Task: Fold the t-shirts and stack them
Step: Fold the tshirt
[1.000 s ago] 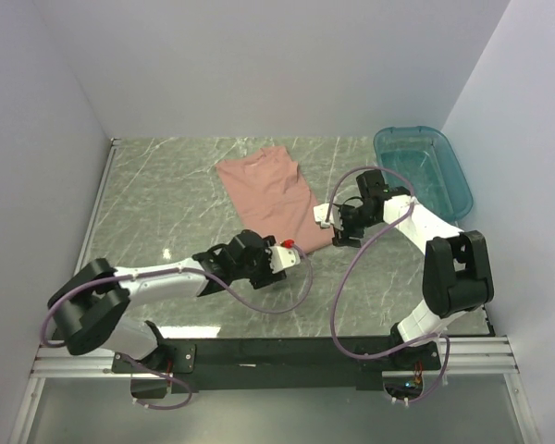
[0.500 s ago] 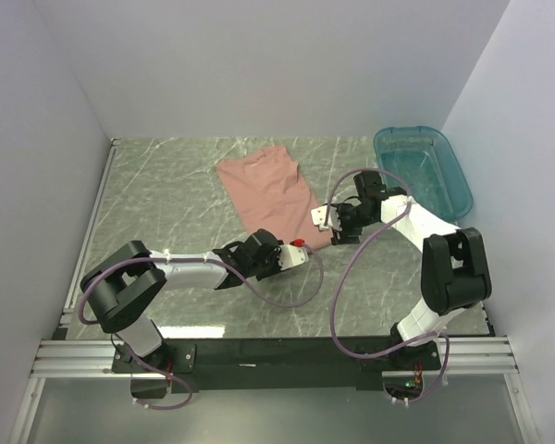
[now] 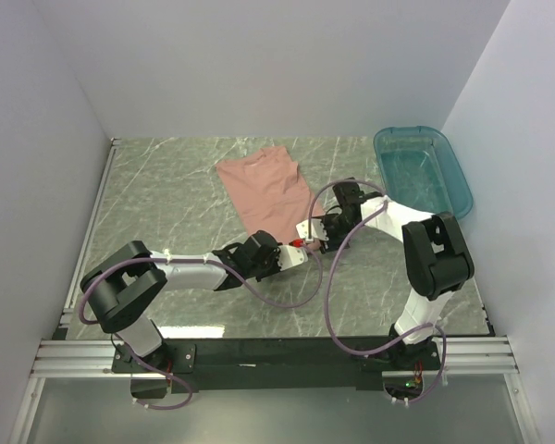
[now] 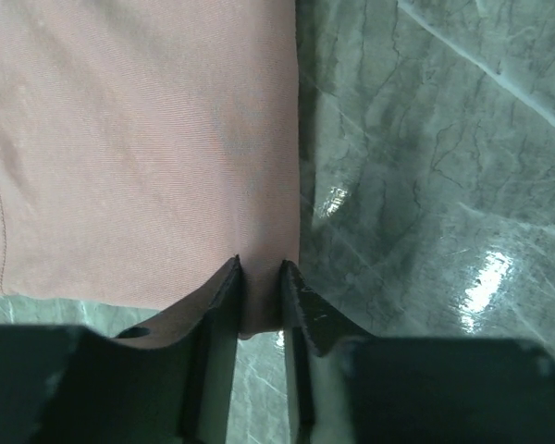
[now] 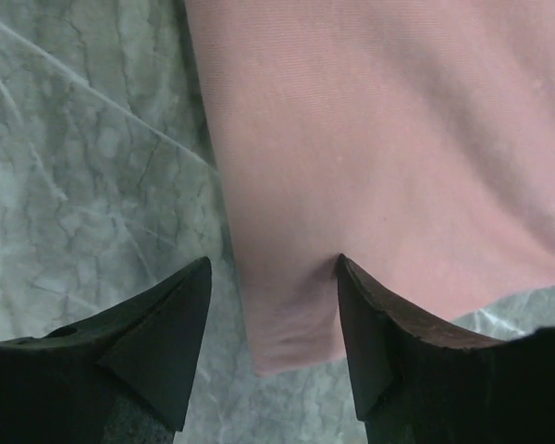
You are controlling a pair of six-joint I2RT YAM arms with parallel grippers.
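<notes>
A salmon-pink t-shirt (image 3: 264, 190) lies folded flat on the marble table, and no print shows. In the left wrist view the t-shirt (image 4: 120, 139) fills the upper left, and my left gripper (image 4: 259, 270) is shut on its near corner, with fabric pinched between the two fingers. From above, the left gripper (image 3: 294, 248) sits at the shirt's near edge. My right gripper (image 3: 311, 231) is close beside it. In the right wrist view the right gripper (image 5: 272, 263) stands open astride another corner of the t-shirt (image 5: 398, 139), its right fingertip (image 5: 344, 268) touching the cloth.
A teal plastic tub (image 3: 458, 180) stands at the back right of the table, behind the right arm. White walls close in the table on three sides. The arms' cables loop over the near part of the table.
The left gripper moved down and a little right at the shirt's near edge and closed on its corner. The right gripper slid left to the same edge and narrowed a little.
</notes>
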